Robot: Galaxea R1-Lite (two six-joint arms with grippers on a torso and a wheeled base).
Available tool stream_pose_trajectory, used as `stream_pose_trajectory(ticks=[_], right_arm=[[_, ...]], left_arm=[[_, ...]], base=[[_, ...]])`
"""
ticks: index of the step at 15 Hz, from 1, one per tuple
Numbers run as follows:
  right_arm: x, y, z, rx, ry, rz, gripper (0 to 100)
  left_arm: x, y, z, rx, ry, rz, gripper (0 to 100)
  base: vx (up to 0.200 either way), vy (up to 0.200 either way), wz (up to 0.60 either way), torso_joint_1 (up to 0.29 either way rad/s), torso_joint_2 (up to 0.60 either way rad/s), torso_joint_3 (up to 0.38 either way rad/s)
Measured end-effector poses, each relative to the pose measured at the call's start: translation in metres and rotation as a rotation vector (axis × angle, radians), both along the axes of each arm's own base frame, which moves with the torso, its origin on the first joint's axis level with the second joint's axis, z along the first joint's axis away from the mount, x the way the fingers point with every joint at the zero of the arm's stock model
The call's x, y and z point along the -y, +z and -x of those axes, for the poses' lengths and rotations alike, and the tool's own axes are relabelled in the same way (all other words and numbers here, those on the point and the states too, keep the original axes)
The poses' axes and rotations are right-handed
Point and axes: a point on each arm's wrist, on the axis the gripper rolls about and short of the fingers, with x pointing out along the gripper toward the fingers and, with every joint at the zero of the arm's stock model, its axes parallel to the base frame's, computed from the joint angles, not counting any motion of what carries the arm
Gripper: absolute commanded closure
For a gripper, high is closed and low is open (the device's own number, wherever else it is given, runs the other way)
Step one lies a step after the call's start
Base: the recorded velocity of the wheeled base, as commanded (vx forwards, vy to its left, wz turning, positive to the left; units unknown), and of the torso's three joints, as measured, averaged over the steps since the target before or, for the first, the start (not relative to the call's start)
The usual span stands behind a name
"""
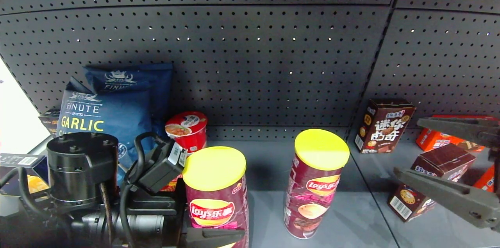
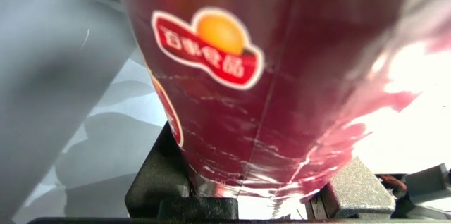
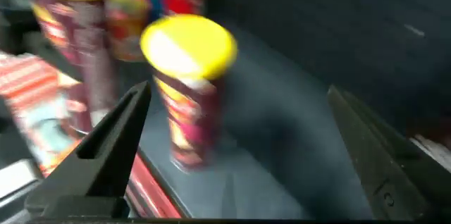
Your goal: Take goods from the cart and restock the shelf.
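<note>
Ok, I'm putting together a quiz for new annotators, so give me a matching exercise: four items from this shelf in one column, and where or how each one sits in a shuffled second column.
Items
1. left chip can
2. right chip can
3. blue garlic bags
4. upright brown box

Place or state
A. at the back of the right-hand bay
B. gripped by the left gripper
C. far left, against the pegboard
D. standing free on the shelf, nothing touching it

Pairs: 1-B, 2-D, 3-C, 4-A
</note>
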Motion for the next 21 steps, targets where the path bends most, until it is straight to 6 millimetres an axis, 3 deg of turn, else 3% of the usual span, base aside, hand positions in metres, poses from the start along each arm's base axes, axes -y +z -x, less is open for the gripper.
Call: stream_pose_trajectory(ticks=[4, 10, 21], right_arm=[[0.021, 0.000, 0.015, -0.130, -0.139, -0.007, 0], [0.047, 0.011, 0.042, -0.296, -0.205, 0.043, 0], [0.056, -0.006, 0.045, -0.427, -0.300, 0.125, 0]], left_arm=[[0.001, -0.001, -0.001, -0.003, 0.000, -0.002, 100], [0.002, -0.004, -0.003, -0.013, 0.000, -0.007, 100], [0.005, -0.011, -0.009, -0.038, 0.000, -0.021, 100]], base=[[0.000, 0.000, 0.00, 0.000, 0.00, 0.000], [0.000, 0.000, 0.00, 0.000, 0.00, 0.000], [0.000, 0.000, 0.00, 0.000, 0.00, 0.000]])
